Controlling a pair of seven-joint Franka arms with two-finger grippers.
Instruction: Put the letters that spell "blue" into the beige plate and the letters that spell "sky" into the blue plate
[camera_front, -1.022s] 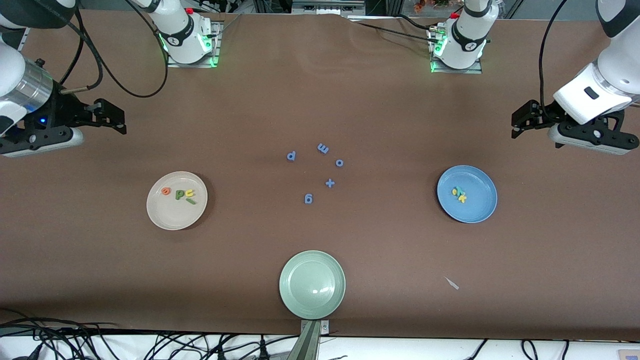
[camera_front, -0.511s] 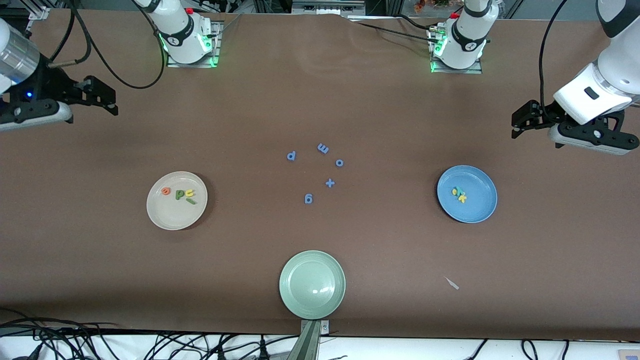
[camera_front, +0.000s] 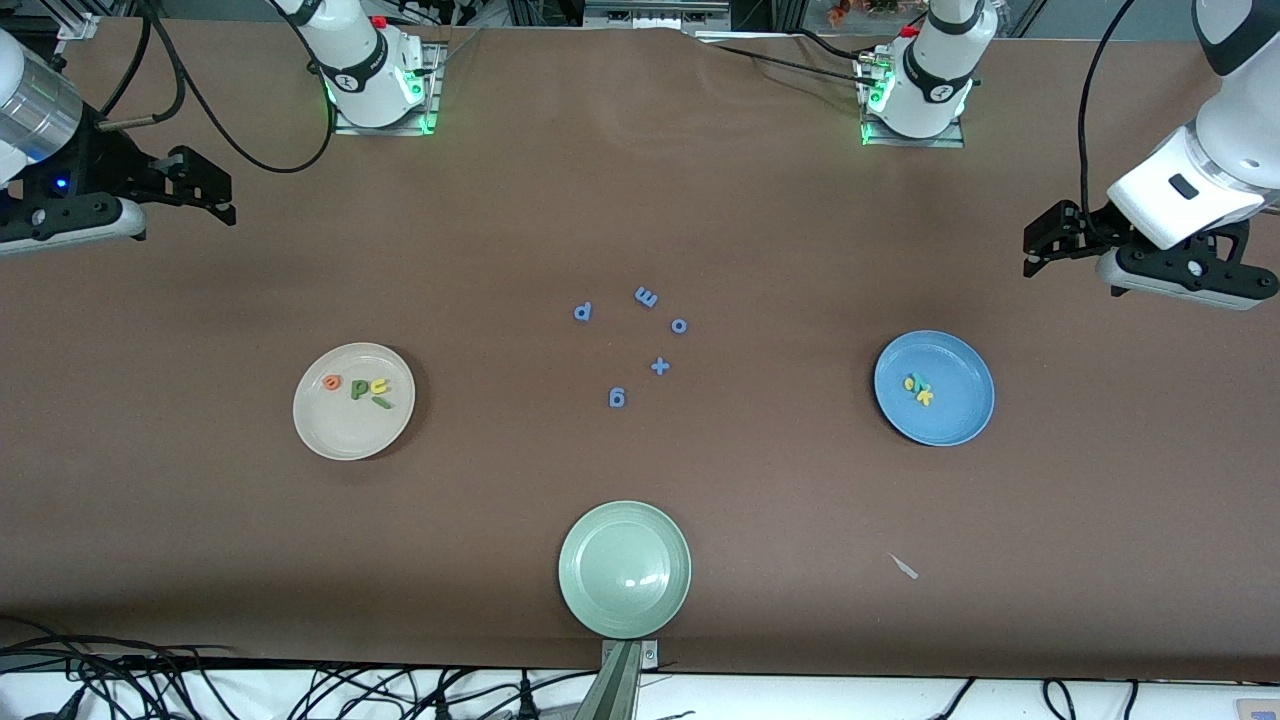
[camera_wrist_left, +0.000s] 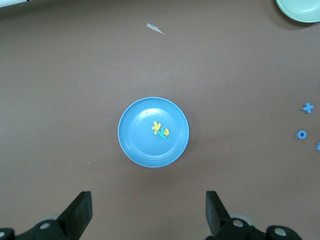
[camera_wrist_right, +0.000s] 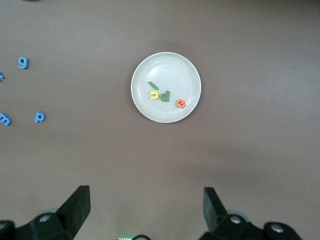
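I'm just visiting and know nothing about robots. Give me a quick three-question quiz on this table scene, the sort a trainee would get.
1. True or false: the beige plate holds four small letters.
2. What lies in the pale green plate? A) blue letters B) nothing C) yellow letters
3. Fill in: the yellow and teal letters lie in the ___ plate.

Key:
1. True; an orange one, two green ones and a yellow one.
2. B
3. blue
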